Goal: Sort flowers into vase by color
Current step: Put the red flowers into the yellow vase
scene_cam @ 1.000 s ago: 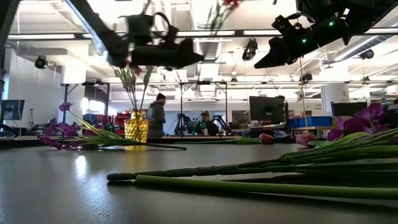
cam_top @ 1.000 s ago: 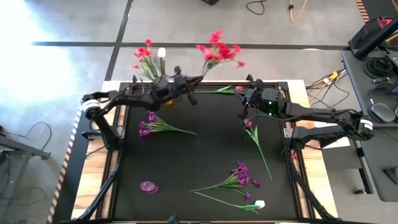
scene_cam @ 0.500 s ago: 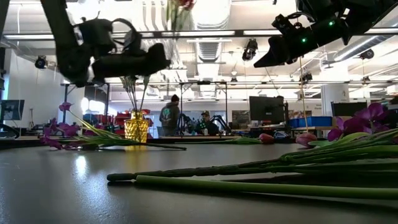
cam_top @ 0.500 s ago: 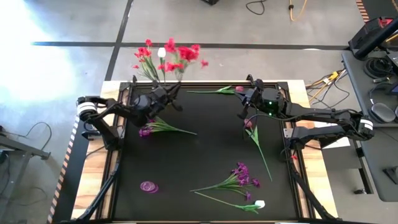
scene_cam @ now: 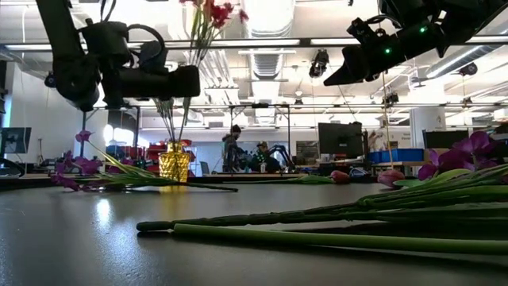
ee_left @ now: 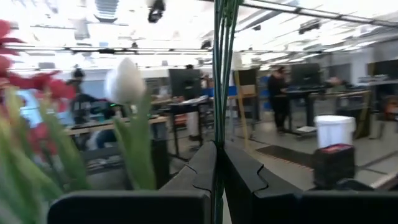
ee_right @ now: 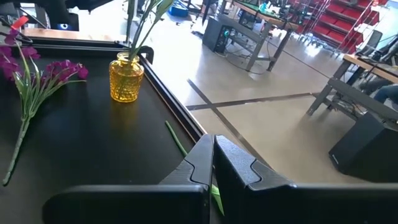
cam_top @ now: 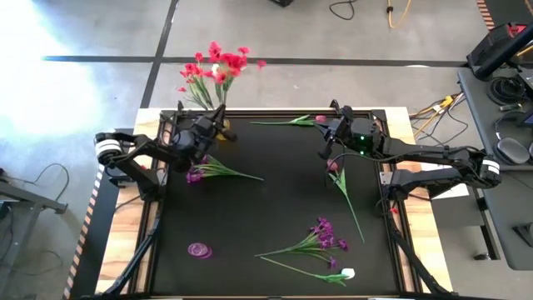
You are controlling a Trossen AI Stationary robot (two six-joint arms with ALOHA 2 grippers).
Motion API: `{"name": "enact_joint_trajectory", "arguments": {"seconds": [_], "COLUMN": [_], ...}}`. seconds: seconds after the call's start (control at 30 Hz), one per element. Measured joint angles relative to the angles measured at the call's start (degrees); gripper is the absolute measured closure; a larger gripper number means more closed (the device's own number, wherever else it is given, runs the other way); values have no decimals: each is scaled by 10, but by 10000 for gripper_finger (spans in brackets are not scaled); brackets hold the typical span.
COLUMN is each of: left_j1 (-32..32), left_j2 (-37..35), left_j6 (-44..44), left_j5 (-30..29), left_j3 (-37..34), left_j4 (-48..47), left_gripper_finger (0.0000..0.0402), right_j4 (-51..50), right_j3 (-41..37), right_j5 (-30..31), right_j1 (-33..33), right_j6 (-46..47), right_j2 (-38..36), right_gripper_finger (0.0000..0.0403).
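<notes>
Covering the middle of the high view, the black surface (cam_top: 275,208) carries both arms and the loose flowers. Left gripper (cam_top: 218,123) is raised at the far left edge, its fingers clamped on the thin green stems of a red sprig (cam_top: 226,58), whose blooms stand above the gripper. Directly below and just beyond this gripper sits the amber glass vase (scene_cam: 174,164), already holding other red flowers (cam_top: 192,73) and a white bud (ee_left: 125,79). A purple sprig (cam_top: 208,171) lies just behind the gripper on the near side.

Right gripper (cam_top: 334,127) hovers at the far right edge, fingers pressed together with nothing visibly between them. A pink-tipped stem (cam_top: 293,122) lies just to its left, and a pink-headed stem (cam_top: 343,187) stretches away on its near side. Well apart from both grippers, at the near edge, lie a purple cluster (cam_top: 318,237), a white-budded stem (cam_top: 321,273) and a small purple bloom (cam_top: 199,249).
</notes>
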Motion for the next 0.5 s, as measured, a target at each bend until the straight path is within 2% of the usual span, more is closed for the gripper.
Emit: {"name": "enact_joint_trajectory", "arguments": {"seconds": [0.27, 0.5], "left_j1": [2, 7], "left_j2": [10, 39], "left_j6": [-32, -27], "left_j5": [-48, -52], "left_j3": [-23, -20], "left_j4": [-1, -1], "left_gripper_finger": [401, 401], "right_j4": [0, 0], "right_j3": [0, 0], "right_j5": [0, 0], "right_j1": [0, 0], "right_j6": [-1, -1], "right_j2": [0, 0], "right_gripper_finger": [394, 394]}}
